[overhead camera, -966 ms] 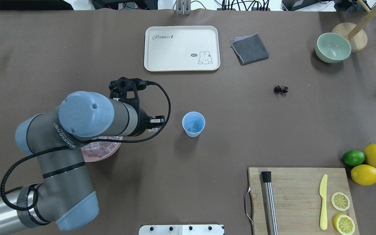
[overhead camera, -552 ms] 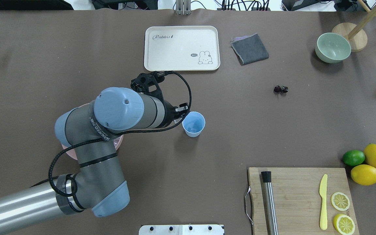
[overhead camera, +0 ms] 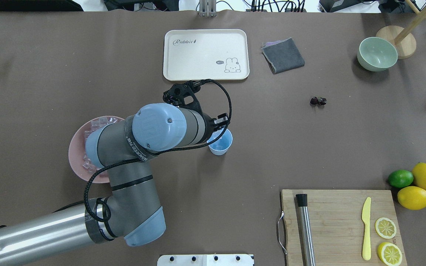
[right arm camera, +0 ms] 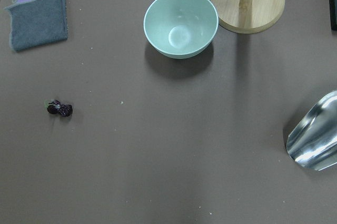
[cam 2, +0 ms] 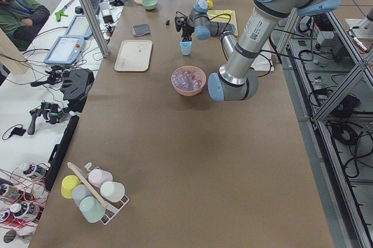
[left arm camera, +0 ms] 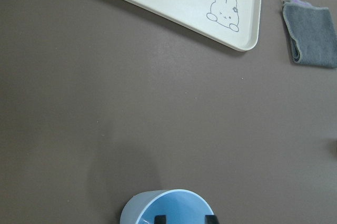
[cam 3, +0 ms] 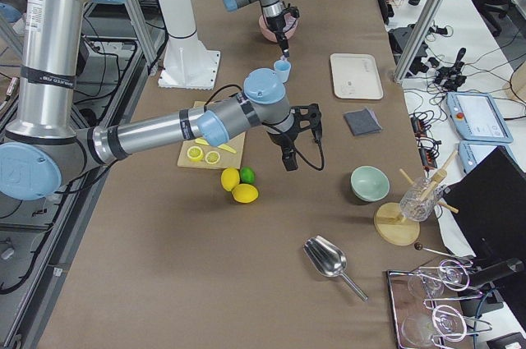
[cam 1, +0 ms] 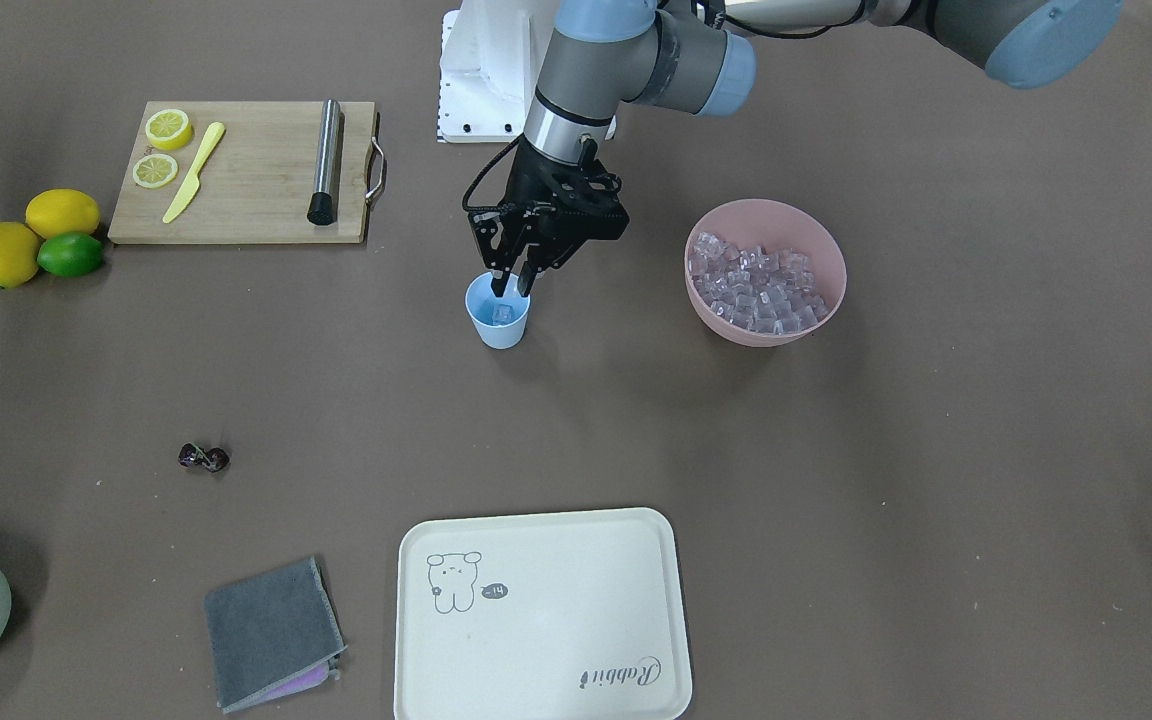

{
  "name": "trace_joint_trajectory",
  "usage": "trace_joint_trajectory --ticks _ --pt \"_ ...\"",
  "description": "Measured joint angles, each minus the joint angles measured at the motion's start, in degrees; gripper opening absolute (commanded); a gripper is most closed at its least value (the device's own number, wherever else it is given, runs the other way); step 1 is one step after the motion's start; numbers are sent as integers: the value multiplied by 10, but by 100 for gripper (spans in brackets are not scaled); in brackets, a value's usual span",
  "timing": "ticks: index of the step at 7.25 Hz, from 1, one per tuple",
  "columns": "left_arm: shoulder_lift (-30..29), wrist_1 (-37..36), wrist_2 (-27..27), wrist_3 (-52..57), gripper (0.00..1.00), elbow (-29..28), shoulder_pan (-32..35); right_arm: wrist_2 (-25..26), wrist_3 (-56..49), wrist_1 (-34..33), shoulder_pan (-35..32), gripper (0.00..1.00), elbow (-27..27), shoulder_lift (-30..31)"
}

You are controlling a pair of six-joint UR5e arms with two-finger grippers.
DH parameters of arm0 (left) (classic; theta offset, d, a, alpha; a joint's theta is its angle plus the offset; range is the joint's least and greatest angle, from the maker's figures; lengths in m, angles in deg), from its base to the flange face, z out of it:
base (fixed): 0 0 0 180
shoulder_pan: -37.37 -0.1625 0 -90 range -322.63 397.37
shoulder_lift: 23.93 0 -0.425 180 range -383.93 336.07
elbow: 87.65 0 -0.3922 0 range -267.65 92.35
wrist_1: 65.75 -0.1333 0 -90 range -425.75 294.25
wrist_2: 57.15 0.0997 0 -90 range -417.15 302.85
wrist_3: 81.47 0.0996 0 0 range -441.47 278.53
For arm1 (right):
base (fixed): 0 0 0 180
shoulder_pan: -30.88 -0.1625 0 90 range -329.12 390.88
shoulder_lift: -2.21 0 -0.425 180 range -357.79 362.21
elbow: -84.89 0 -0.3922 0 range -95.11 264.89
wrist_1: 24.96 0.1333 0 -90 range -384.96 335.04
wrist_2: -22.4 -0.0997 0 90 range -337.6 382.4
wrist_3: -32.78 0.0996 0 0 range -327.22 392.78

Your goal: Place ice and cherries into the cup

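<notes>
Pink bowl (cam 1: 736,332) near left, heaped with ice (cam 1: 756,285). Beyond it, the left gripper (cam 1: 512,287) hovers just above the blue cup (cam 1: 501,330), fingers apart, one cube (cam 1: 504,313) inside. Cherries (cam 1: 203,457) lie beyond the cup. Right gripper (cam 3: 288,160): open, empty.

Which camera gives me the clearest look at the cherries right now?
The right wrist camera: the cherries lie in the open, unobstructed and largest there. The overhead and front-facing views show only a small dark pair. In the side views they are too small to make out.
</notes>
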Motion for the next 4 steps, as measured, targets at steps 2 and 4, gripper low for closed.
trace_joint_trajectory --ticks 2,4 --pt "0 -1 0 3 97 0 -1 0 0 0 0 100 0 0" --pt "13 -29 -3 42 98 24 0 -1 0 -1 0 100 0 0"
